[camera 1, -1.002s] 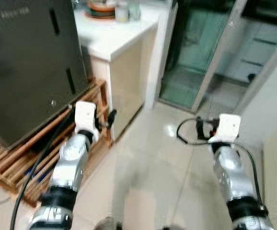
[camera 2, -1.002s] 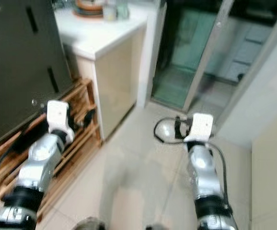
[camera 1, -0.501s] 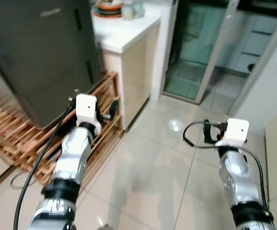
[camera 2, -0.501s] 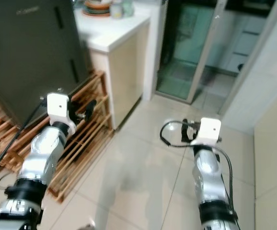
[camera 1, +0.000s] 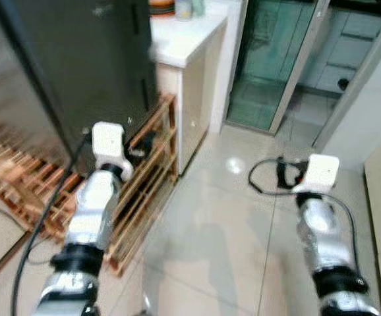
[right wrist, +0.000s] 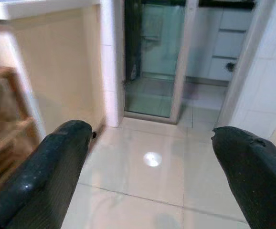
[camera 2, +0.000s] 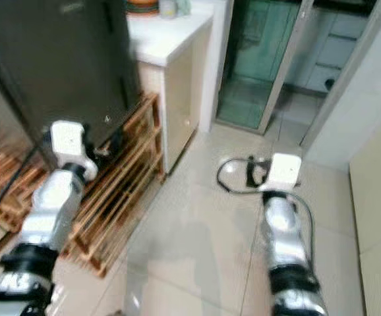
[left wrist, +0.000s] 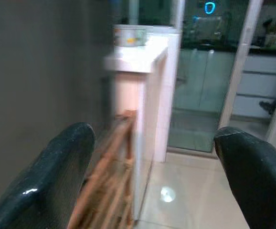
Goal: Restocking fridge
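Left eye view: a dark fridge (camera 1: 78,59), door closed, stands on a slatted wooden rack (camera 1: 144,178) at the robot's left. Just beside it is a cream cabinet (camera 1: 194,99) with a white counter (camera 1: 184,36); at the counter's far end sit stacked dishes (camera 1: 161,6) and a pale cup (camera 1: 184,8), contents too blurred to tell. A glass sliding door (camera 1: 269,66) lies beyond the pale tiled floor (camera 1: 210,230). The left gripper (left wrist: 152,157) is raised near the fridge's lower corner, fingers spread and holding nothing; the right gripper (right wrist: 147,157) hovers over the floor, likewise spread and holding nothing.
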